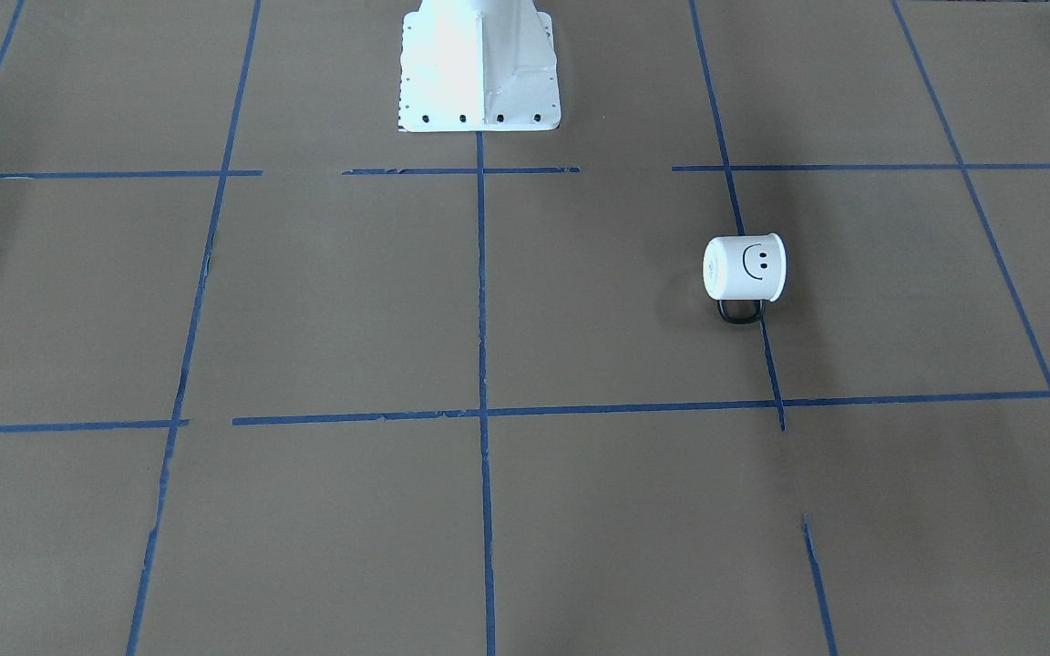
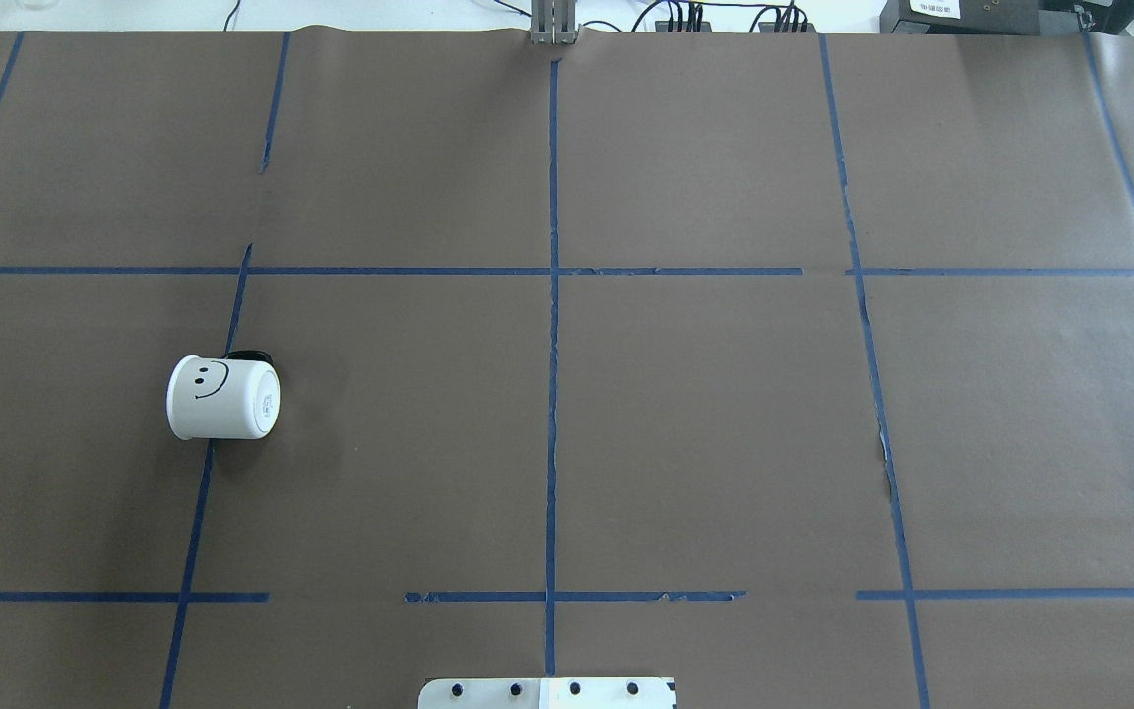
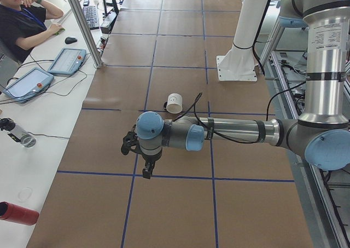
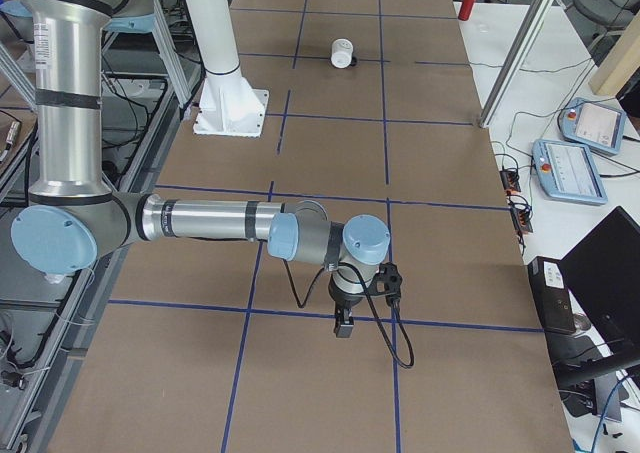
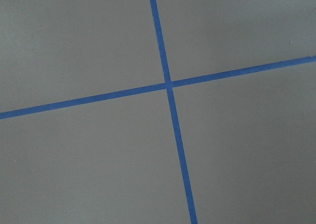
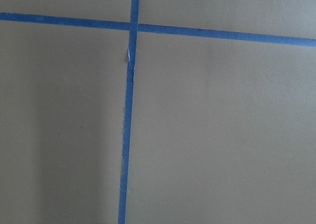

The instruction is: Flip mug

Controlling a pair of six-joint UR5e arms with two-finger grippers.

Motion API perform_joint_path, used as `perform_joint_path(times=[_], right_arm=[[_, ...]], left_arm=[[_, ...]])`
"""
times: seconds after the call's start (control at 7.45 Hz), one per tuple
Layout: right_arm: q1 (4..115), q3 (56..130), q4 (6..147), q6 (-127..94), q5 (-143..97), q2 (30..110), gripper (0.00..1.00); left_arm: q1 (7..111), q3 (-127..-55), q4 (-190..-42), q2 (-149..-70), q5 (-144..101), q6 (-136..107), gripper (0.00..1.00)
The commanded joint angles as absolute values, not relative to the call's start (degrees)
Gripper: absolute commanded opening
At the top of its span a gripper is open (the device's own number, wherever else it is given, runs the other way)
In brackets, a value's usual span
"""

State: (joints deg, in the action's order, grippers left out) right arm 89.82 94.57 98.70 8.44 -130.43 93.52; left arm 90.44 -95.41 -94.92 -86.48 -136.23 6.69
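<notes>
The left arm (image 3: 235, 132) stood with one link upright and its forearm stretched level out over the table. The left wrist (image 3: 164, 134) bent downward, and the left gripper (image 3: 146, 173) hung pointing straight down, clear of the surface. The right arm (image 4: 200, 220) held much the same pose: an upright link, a level forearm, the right wrist (image 4: 345, 248) turned down and the right gripper (image 4: 344, 327) aimed at the table. Whether either pair of jaws was parted or closed could not be told.

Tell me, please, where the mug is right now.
In the overhead view the mug lies on its side in the left half of the picture, on the robot's left, across a blue tape line.
</notes>
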Motion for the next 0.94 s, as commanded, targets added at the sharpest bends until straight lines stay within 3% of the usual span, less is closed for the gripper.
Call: perform_joint_path(times=[0.0,0.8], right_arm=[[89.8,94.6,98.7,8.4,-130.4,93.5,1.0],[89.8,94.6,98.7,8.4,-130.4,93.5,1.0]], left_arm=[[90.4,-95.4,-94.9,-86.5,-136.6,6.6,1.0],[86.2,-95.4,-104.6,-87.1,-137.1,3.0,1.0]])
